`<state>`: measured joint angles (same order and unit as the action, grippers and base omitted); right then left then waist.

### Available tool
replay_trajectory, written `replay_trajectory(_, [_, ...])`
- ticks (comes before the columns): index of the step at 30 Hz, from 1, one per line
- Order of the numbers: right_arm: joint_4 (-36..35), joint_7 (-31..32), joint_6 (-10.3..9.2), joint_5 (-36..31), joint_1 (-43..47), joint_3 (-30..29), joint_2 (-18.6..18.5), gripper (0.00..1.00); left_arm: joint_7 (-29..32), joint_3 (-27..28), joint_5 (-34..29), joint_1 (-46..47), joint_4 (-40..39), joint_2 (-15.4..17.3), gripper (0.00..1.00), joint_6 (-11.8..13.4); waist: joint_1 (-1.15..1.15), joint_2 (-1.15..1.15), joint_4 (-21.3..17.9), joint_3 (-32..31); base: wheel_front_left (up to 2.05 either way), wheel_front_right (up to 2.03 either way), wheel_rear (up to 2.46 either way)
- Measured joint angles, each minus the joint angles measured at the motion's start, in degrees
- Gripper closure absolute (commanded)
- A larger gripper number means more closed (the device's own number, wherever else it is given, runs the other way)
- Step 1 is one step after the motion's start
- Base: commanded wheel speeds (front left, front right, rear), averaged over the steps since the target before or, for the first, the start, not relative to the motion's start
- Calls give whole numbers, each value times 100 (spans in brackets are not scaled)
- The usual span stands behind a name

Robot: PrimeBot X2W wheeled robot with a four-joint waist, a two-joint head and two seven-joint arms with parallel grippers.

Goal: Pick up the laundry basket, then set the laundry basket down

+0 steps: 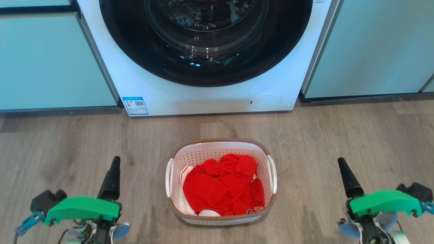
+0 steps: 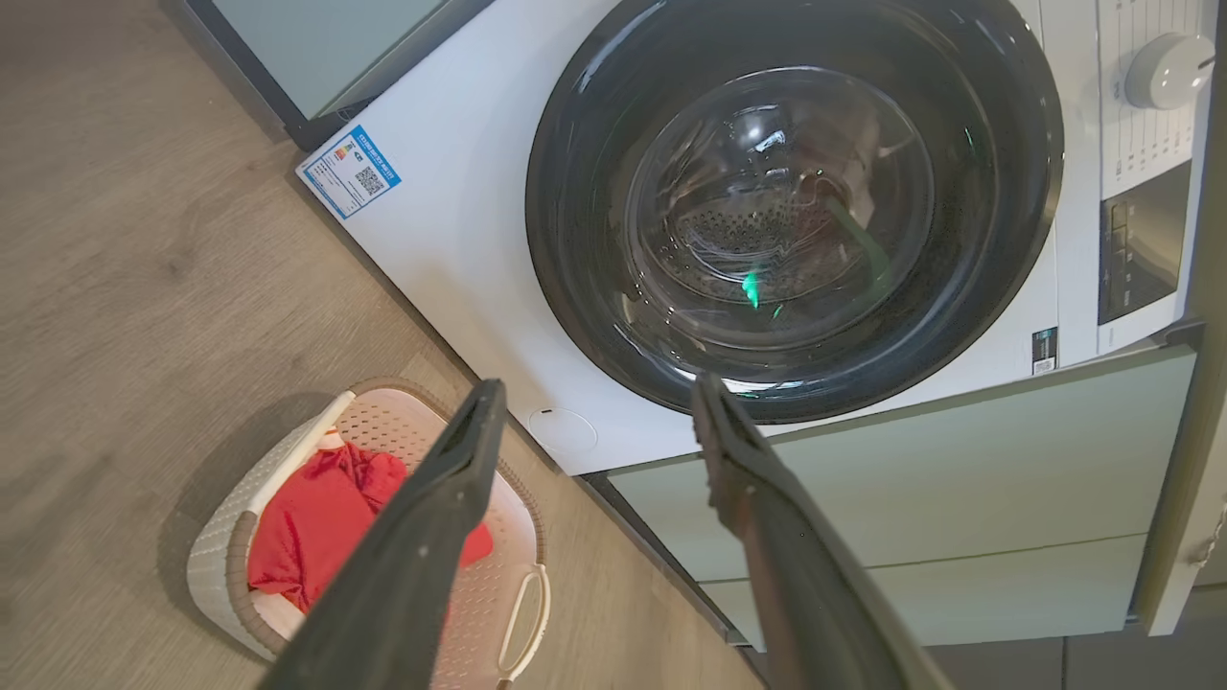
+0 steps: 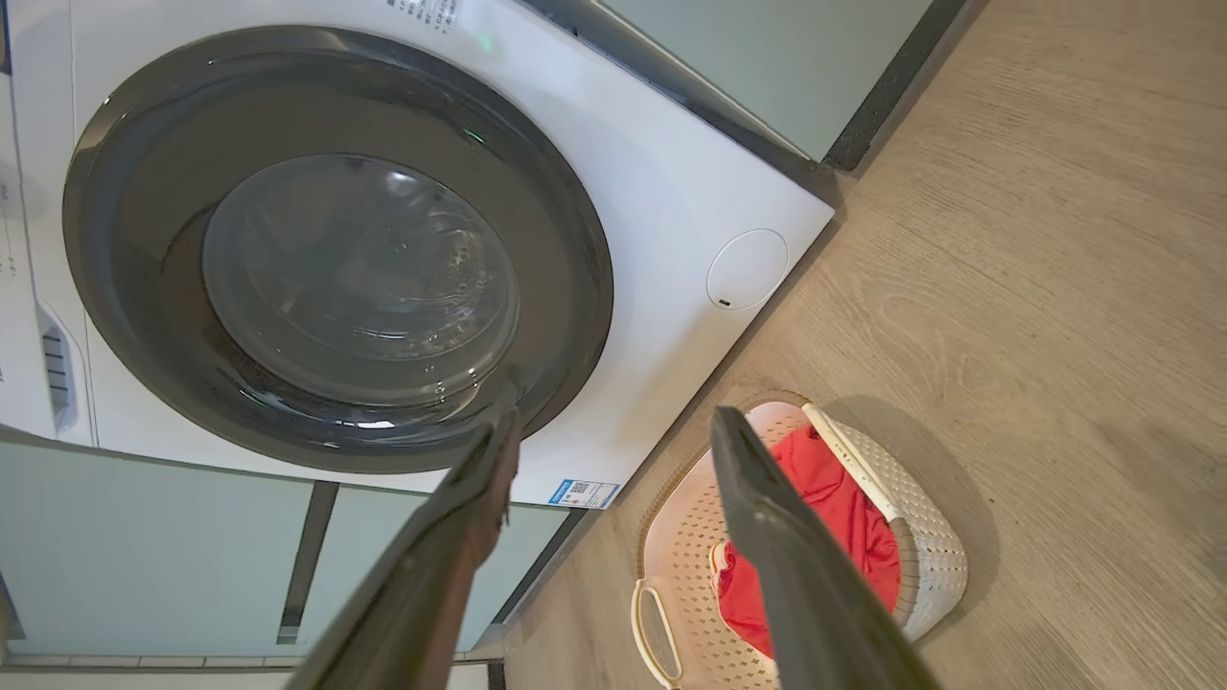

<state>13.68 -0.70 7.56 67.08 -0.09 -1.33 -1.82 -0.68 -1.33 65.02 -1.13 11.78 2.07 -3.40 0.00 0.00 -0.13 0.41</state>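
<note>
White perforated laundry basket [image 1: 203,154], brown woven-look rim, sits on wood floor [image 1: 67,142], near side of washing machine [image 1: 210,93], centred between both arms. Red garment [image 1: 220,188] heaped inside. Left tool [image 2: 599,386] spread wide, empty, well left of basket. Right tool [image 3: 615,420] spread wide, empty, well right. 2 side handles [image 1: 272,174] untouched.

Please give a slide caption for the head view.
Laundry basket holding red clothes on the floor before the washing machine, left gripper and right gripper open beside it.
</note>
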Motion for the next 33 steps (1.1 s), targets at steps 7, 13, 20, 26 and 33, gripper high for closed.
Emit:
replay_trajectory(7, [-86,-101,0,-614,-2,147,-2,0,-103,-102,-754,-1,-126,2,0,100,0,0,1,-9,0,0,0])
replay_trajectory(13, [-123,-211,0,-1094,-1,268,-7,0,-201,-214,-1315,-6,-176,25,0,200,0,0,-1,-27,0,0,0])
replay_trajectory(20, [-134,-300,0,-1578,1,350,-9,0,-337,-422,-1903,-23,-238,127,0,353,0,0,2,-48,0,0,0])
replay_trajectory(26, [-135,-416,0,-1981,2,426,-11,0,-436,-610,-2347,-46,-291,172,0,497,0,0,2,-51,0,0,0])
replay_trajectory(33, [-136,-526,0,-2371,2,506,-14,0,-505,-755,-2720,-142,-321,266,0,621,0,0,-8,-47,0,0,0])
